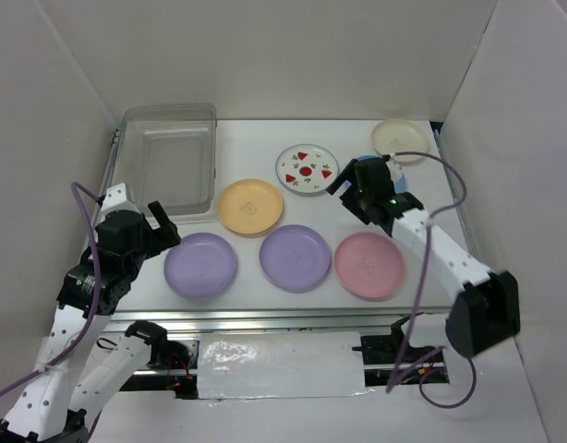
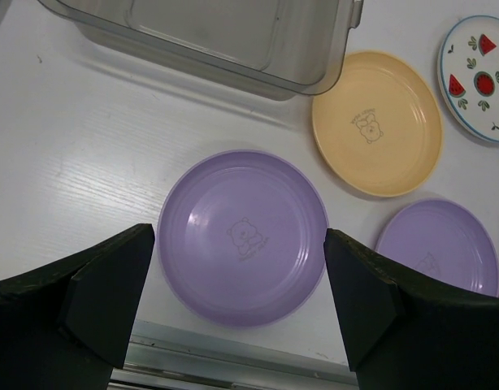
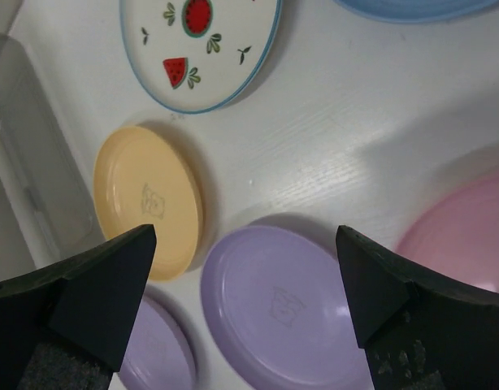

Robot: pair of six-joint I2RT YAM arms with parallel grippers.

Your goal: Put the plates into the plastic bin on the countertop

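Observation:
Several plates lie on the white countertop (image 1: 256, 138): a lilac plate (image 1: 200, 265) at the front left, a second lilac one (image 1: 295, 257), a pink one (image 1: 368, 265), a yellow-orange one (image 1: 250, 206), a watermelon-marked white one (image 1: 307, 170) and a cream one (image 1: 401, 138). A blue plate (image 3: 412, 6) shows at the top of the right wrist view. The clear plastic bin (image 1: 168, 157) stands at the back left, nothing in it. My left gripper (image 2: 237, 231) hangs open over the left lilac plate (image 2: 243, 236). My right gripper (image 3: 245, 229) is open above the countertop between the watermelon-marked plate and the pink one.
White walls close in the left, back and right sides. A metal rail (image 1: 265, 318) runs along the front edge. The right arm's cable (image 1: 450, 185) loops above the back right corner.

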